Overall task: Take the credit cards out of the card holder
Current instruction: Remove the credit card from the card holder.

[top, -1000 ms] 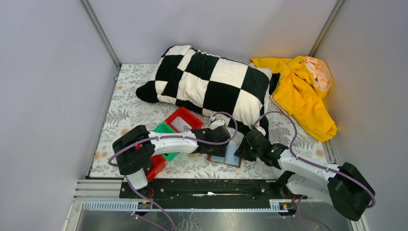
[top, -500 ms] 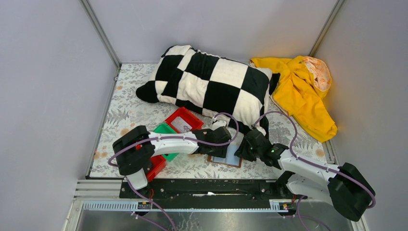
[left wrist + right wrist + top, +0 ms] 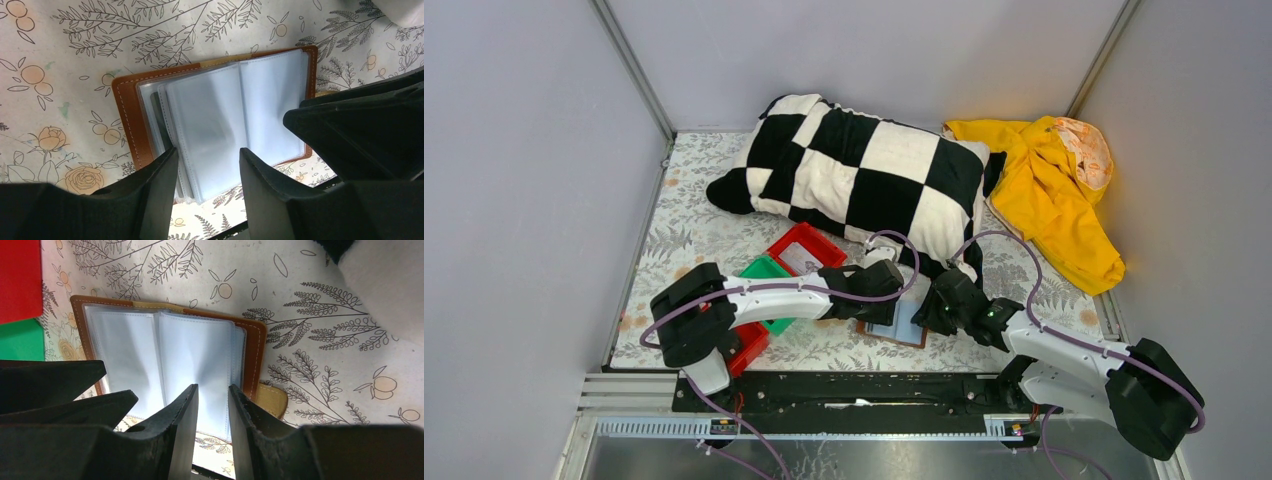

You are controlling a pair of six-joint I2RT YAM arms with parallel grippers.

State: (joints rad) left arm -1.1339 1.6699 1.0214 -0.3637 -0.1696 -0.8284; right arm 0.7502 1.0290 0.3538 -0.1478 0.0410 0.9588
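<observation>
The card holder (image 3: 904, 328) lies open on the floral cloth, brown outside with clear, pale sleeves (image 3: 220, 115) fanned across it. A dark strip (image 3: 155, 120) sits inside the left sleeves; I cannot tell whether it is a credit card. No credit cards show plainly. My left gripper (image 3: 207, 152) hovers open over the holder's left half, its fingers astride the loose sleeves. From the other side my right gripper (image 3: 213, 388) stands open with a narrow gap over the right sleeves (image 3: 200, 355), nothing between its fingers. Both grippers meet over the holder in the top view.
A red bin (image 3: 802, 255) and a green bin (image 3: 769, 270) stand just left of the holder, and another red bin (image 3: 749, 345) is under the left arm. A checked pillow (image 3: 864, 175) and a yellow garment (image 3: 1054, 190) lie behind. The table's front edge is close.
My left gripper's jaws have narrowed slightly and its arm has shifted a little. The right arm and the card holder have not visibly moved.
</observation>
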